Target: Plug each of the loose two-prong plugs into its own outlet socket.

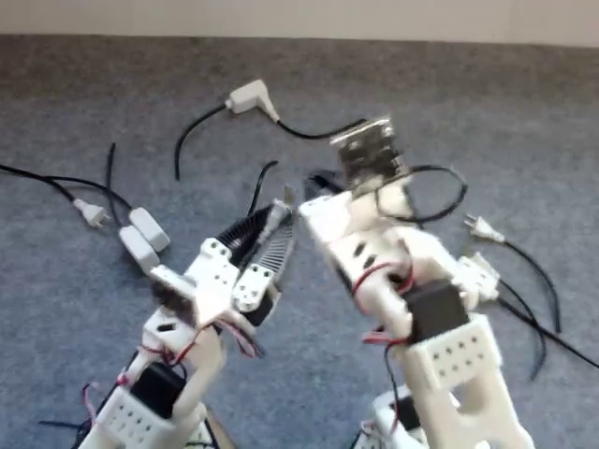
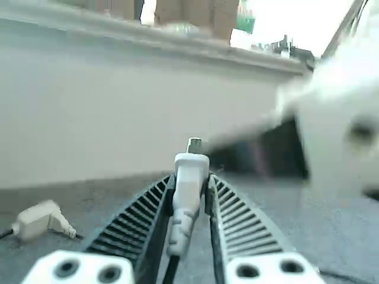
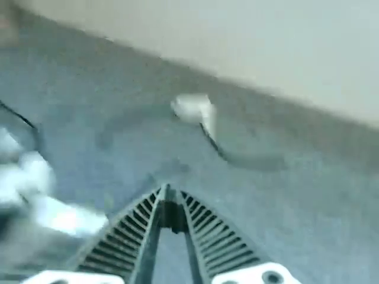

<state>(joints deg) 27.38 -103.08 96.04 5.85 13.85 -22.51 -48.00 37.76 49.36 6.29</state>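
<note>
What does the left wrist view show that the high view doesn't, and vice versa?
Left wrist view, not high: a ledge atop the back wall with things on it. High view, not left wrist: white outlet sockets and loose plugs at left and right of the arms. Both: the left claw shut on a white plug, and an angled white plug on the carpet.

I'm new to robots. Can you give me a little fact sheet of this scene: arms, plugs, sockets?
Surface: grey carpet
Left gripper: shut on held white plug, prongs forward
Right gripper: above the carpet, facing far white plug
Other loose plugs: left plug, right plug
Likely sockets: two white blocks beside left plug
</note>
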